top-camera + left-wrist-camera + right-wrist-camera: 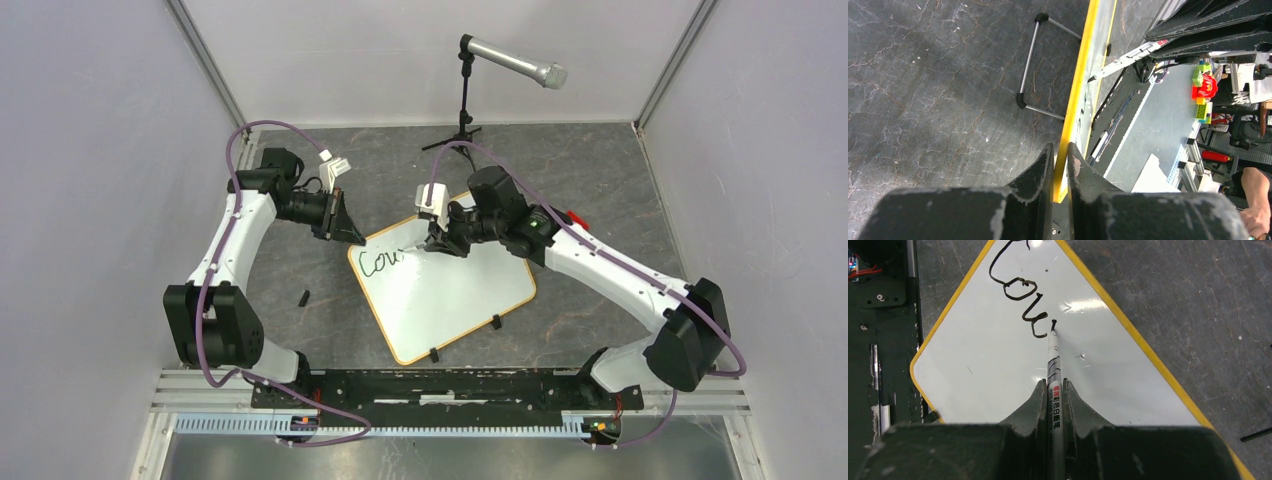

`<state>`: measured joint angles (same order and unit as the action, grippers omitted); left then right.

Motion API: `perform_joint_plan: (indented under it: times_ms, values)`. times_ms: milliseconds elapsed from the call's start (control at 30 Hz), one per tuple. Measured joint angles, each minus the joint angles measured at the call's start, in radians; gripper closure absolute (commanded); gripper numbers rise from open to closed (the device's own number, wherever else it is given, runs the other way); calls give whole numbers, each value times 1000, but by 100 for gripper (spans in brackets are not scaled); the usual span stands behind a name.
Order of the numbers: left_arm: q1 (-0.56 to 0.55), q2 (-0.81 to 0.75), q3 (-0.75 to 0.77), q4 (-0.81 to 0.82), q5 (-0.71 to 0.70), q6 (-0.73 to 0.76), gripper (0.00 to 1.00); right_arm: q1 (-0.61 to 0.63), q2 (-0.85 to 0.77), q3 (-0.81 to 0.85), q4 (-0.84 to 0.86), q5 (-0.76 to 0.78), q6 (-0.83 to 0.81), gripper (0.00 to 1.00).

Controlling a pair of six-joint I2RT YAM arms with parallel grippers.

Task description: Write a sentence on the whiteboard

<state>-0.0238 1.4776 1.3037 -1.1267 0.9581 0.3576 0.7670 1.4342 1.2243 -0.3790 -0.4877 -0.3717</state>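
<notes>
The whiteboard lies slanted on the dark table, glossy white with an orange rim. Black cursive letters of the sentence, reading "Cou", sit near its upper left corner. My right gripper is shut on a silver marker. The marker's black tip touches the board at the end of the last letter of the sentence. In the right wrist view the right gripper pinches the marker barrel over the whiteboard. My left gripper is shut on the whiteboard's rim at its far left corner.
A microphone on a black tripod stand stands behind the board, and thin metal legs show beside the rim. A small black piece lies left of the board. Two black clip feet stick out at the board's near edge.
</notes>
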Motion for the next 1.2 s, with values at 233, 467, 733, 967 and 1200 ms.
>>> perform_joint_plan:
  times_ms: [233,467,733,967,1200]
  values:
    - [0,0,0,0,-1,0,98,-3,-33,-54,2,-7,0,100]
    - [0,0,0,0,-7,0,98,-3,-35,-63,3,-23,1,100]
    - [0,0,0,5,-8,0,98,-4,-19,-40,1,-23,4,100]
    - [0,0,0,6,-8,0,98,-32,-10,-14,3,-23,6,100]
    - [0,0,0,7,-10,0,98,-49,-10,-11,3,-27,8,100]
